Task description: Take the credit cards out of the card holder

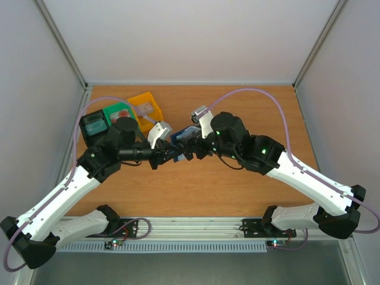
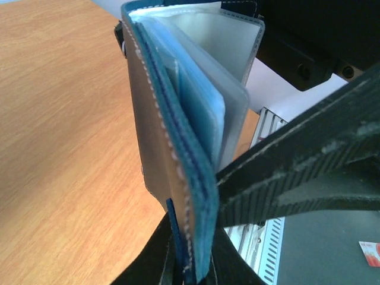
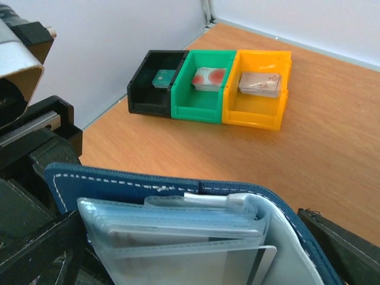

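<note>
The navy card holder point(image 1: 184, 135) is held up off the table between both arms. My left gripper point(image 1: 168, 155) is shut on its bottom edge; in the left wrist view the card holder point(image 2: 178, 148) stands edge-on in my left gripper point(image 2: 190, 261). My right gripper point(image 1: 190, 149) is open, and its jaws stand wide on either side of the card holder point(image 3: 148, 178). One of its fingers point(image 2: 297, 172) touches the clear sleeves. A pale credit card with a dark stripe point(image 3: 261, 261) sits in a sleeve point(image 3: 178, 237).
Three bins stand in a row at the back left: a black bin point(image 3: 144, 95) with a teal card point(image 3: 160, 78), a green bin point(image 3: 205, 104) with a pale red-marked card point(image 3: 206, 77), and a yellow bin point(image 3: 261, 110) with a card point(image 3: 259, 83). Side walls enclose the table.
</note>
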